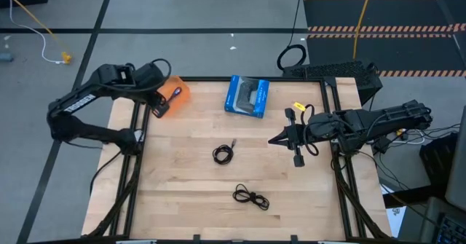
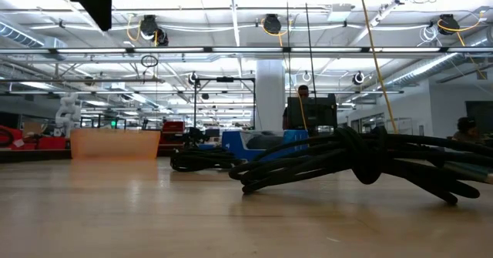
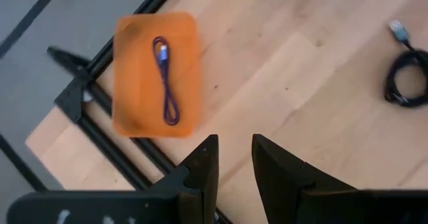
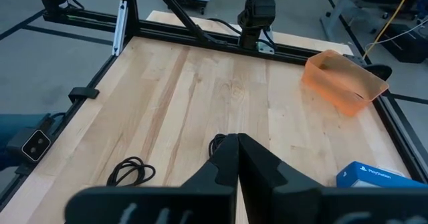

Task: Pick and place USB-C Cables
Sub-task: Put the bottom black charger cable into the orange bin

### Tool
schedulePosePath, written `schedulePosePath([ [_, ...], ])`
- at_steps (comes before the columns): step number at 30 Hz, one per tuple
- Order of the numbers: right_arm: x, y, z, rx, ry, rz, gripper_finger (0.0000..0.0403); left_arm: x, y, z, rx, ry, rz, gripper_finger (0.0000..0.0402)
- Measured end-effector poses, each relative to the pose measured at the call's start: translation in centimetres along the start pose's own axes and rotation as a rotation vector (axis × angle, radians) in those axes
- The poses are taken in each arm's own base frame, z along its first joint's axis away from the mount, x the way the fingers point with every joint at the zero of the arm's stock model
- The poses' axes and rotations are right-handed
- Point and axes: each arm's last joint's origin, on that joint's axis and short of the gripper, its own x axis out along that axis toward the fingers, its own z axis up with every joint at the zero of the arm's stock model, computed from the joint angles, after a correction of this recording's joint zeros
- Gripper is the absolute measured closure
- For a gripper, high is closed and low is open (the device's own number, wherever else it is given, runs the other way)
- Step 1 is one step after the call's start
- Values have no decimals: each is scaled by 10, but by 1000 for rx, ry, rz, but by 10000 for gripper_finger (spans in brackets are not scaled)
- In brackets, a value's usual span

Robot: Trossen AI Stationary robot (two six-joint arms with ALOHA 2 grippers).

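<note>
The blue-purple cable [image 3: 166,80] lies stretched out on the floor of the orange bin [image 3: 127,70], which sits at the table's far left corner [image 1: 177,91]. My left gripper [image 3: 234,158] hovers above the table just beside the bin, empty, its fingers a narrow gap apart. One black coiled cable [image 1: 223,154] rests on the table's middle, a second [image 1: 251,197] nearer the near edge. My right gripper [image 1: 280,139] hangs over the table's right part, shut and empty [image 4: 237,147], pointing toward the middle coil [image 4: 217,144].
A blue box [image 1: 247,96] lies at the far edge, right of the bin. Black frame rails [image 1: 135,149] run along the table's left and right sides. In the low view the near coil [image 2: 354,165] fills the foreground. Bare wood spreads between the cables.
</note>
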Motion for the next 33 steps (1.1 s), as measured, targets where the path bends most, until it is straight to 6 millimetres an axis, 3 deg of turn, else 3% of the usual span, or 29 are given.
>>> schedulePosePath([
  [9, 0, 0, 0, 22, 0, 0, 403, -18, -23, -16, 179, -102, -121, 309],
  [20, 11, 1, -7, 81, -84, 1, 403, -54, -48, -34, 354, -453, -427, 309],
  [33, 26, 3, -19, 112, -272, 0, 403, -57, -85, -49, 459, -615, -376, 309],
])
